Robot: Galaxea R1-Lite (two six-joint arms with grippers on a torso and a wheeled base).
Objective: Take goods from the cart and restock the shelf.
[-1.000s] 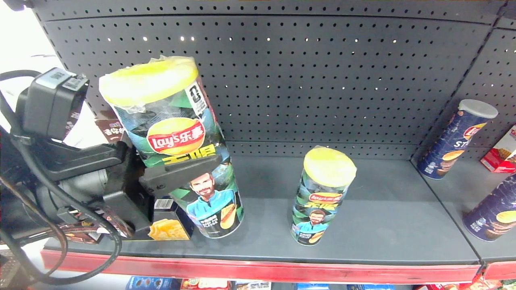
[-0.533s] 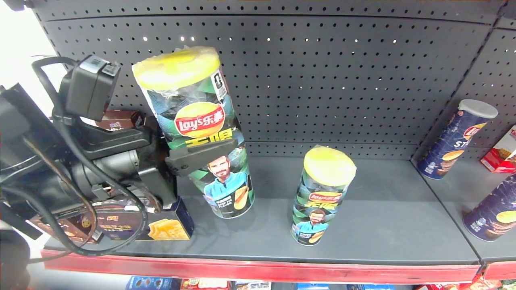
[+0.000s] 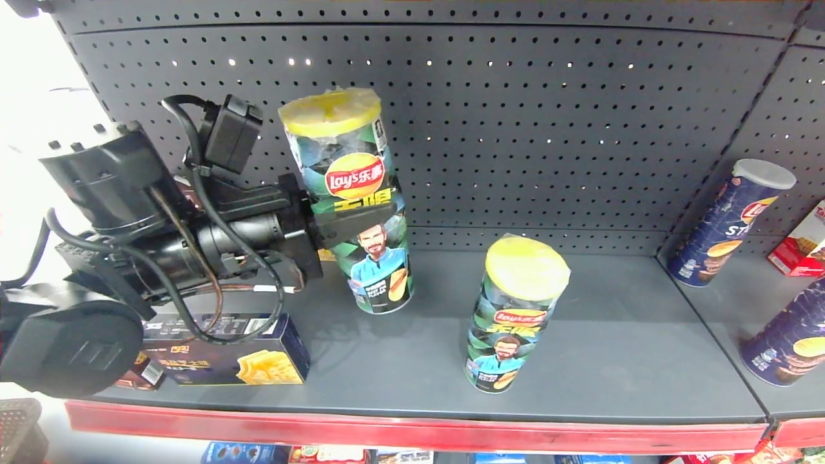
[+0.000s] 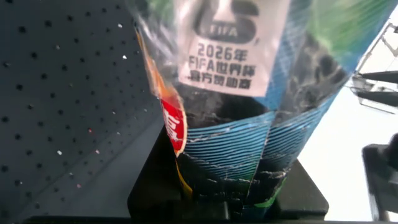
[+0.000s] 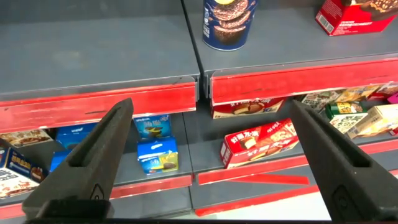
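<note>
So, cracker box (image 3: 225, 351): lies flat on the shelf (image 3: 612, 348), under the left arm and back from its fingers
left gripper (image 3: 361, 222): clamped across the middle of the chip can, one finger crossing the front of the label
chip can (image 3: 351, 187): upright with a slight lean between the jaws, near the back panel (image 3: 515, 129); whether its base touches the shelf cannot be told
handling: probably light, a thin-walled tube under loose plastic wrap (image 4: 152, 68), so likely slippery, easy to dent and tippy once let go
hold: the mid-body grip looks sound; a modest squeeze there, clear of the yellow lid (image 3: 330, 106), should do
second can (image 3: 515, 316): stands well apart from the left gripper, out past its fingertips and nearer the shelf front
right gripper (image 5: 211, 106): fingers spread wide, holding nothing, facing the lower shelves (image 5: 93, 56)
</note>
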